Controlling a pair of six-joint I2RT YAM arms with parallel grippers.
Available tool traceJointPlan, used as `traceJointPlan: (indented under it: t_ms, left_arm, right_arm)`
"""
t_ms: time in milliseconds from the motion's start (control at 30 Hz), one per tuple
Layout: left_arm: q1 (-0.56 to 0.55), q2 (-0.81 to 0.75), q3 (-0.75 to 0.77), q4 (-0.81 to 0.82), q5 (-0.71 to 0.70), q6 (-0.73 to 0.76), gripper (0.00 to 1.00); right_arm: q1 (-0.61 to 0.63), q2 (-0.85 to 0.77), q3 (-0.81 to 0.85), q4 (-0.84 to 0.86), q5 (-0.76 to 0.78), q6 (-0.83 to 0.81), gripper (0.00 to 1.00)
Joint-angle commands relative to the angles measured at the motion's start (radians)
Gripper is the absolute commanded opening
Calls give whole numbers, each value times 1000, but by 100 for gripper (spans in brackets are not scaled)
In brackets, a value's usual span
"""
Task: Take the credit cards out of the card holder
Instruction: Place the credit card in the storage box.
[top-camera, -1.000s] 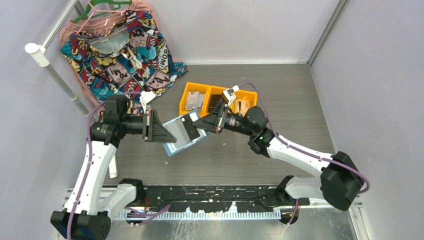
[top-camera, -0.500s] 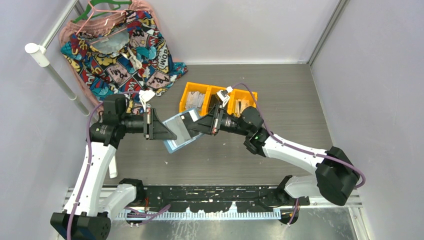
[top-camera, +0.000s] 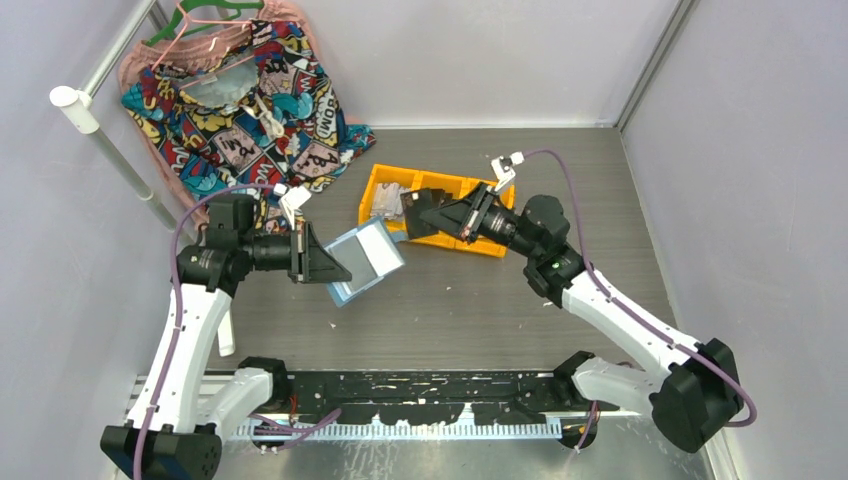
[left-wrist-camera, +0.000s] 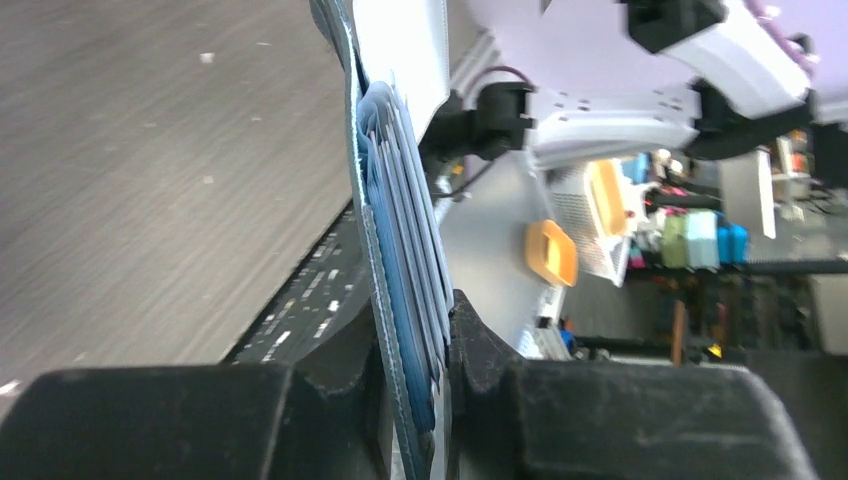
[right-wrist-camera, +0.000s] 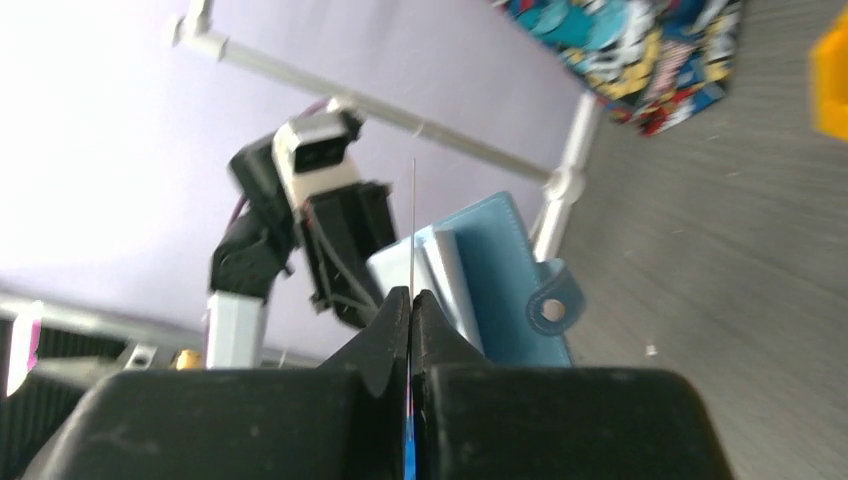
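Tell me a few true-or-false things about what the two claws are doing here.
1. The left claw grips the blue card holder. True.
2. The right claw is empty. False: it pinches a thin card, seen edge-on.
3. The card holder lies flat on the table. False: it is held up, open.
4. From above, the right claw overlaps the yellow bin. True.

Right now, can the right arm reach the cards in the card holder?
Probably not yet: the right claw is shut on a card. The path to the card holder, held by the left claw, looks free.
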Motion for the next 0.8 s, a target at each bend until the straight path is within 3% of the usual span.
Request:
traceJointPlan:
  t_ms: [0,167,367,600,767]
  left_arm:
    - [6,3,67,-94,-203,144,0]
    - [6,8,66,-132,-233,190,0]
    - [6,-1,63,-156,-201,209,0]
    - [5,-18,49,-168,-116,219,0]
    - [6,-26,42,-172,-59,222,0]
  right_arm:
    - [-58,-2,78,-292,229,-120,1]
    - [-59,162,160,-450,497,-214,1]
    - [-51,375,268,-468,690,-263,1]
    - [-40,598,396,-436,763,-252,1]
    - [-34,703,456,-381,760,-246,9]
